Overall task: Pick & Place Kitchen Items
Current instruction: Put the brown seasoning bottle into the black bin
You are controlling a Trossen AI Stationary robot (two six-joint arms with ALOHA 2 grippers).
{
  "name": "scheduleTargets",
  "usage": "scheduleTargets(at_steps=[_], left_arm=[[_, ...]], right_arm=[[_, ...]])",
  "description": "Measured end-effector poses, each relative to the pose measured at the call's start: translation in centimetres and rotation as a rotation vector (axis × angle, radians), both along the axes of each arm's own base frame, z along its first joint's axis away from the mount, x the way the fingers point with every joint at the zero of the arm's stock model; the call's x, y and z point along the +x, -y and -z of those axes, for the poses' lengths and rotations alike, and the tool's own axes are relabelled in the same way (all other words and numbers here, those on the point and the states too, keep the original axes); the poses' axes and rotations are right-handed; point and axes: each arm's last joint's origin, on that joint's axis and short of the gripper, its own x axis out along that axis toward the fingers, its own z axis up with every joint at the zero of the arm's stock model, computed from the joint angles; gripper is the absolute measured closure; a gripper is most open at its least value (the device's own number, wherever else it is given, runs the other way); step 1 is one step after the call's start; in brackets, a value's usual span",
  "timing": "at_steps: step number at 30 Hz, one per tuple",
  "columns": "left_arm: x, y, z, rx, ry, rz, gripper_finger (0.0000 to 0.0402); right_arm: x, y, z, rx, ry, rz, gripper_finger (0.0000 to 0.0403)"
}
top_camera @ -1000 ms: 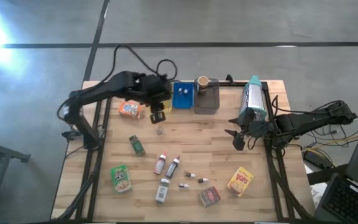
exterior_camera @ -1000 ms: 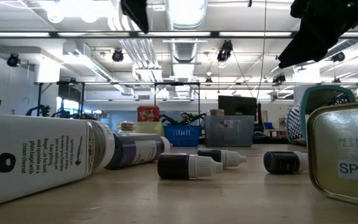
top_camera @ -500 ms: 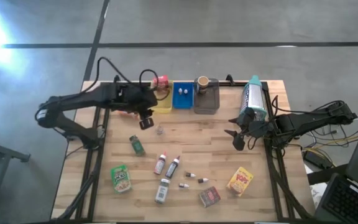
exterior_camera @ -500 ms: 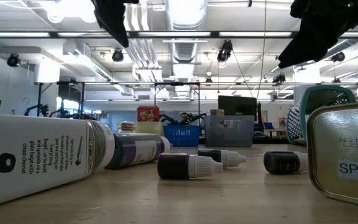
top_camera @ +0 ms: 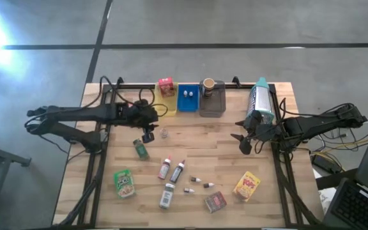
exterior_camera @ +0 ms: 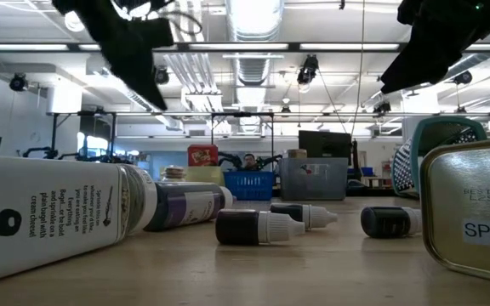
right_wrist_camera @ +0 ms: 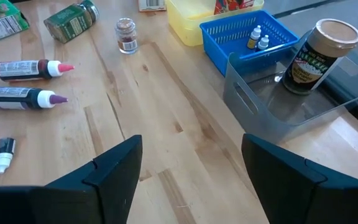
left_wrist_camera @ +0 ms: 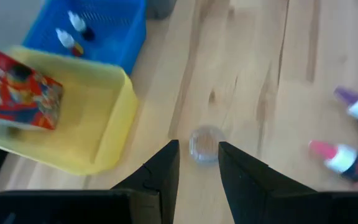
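Two slim black arms, matte, jointed in segments — left arm [top_camera: 88, 115] trailing a looped black cable near its base, right arm [top_camera: 312, 124] with cables at its base. Fingers [left_wrist_camera: 160, 177] dark, flat, tapering; right pair [right_wrist_camera: 114, 171] broader, angular, same matte black.

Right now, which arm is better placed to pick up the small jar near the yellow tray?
Left. Its end effector hangs just beside the jar, with the jar lined up before its fingers. The right end effector is far across the table.
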Motion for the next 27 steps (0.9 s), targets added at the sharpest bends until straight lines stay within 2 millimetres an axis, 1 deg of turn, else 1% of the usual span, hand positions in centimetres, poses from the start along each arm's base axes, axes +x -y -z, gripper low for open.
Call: scheduleTargets(at_steps=[10,15,19,22,27], left_arm=[[-1.3,0.2,6.2,-0.022,-0.08,-0.013,0.0284],[-1.5,0.2,8.5,0.011,-0.007,0.013,0.0284],[-2.1,0.3,10.3,0.062,-0.005,0.065,0.0284],[-2.7,0.2,11.4,0.063,-0.019,0.055,0.0284],[-3.0,-0.3,11.8,0.023,-0.008,0.043,0.0284]], right_arm=[[0.0,0.0,0.0,0.0,0.0,0.0,0.0164],[0.0,0.0,0.0,0.0,0.0,0.0,0.0175],[0.0,0.0,0.0,0.001,0.0,0.0,0.0176],[0.0,0.0,0.0,0.0,0.0,0.0,0.0169],[0.0,0.0,0.0,-0.006,0.006,0.009,0.0152]])
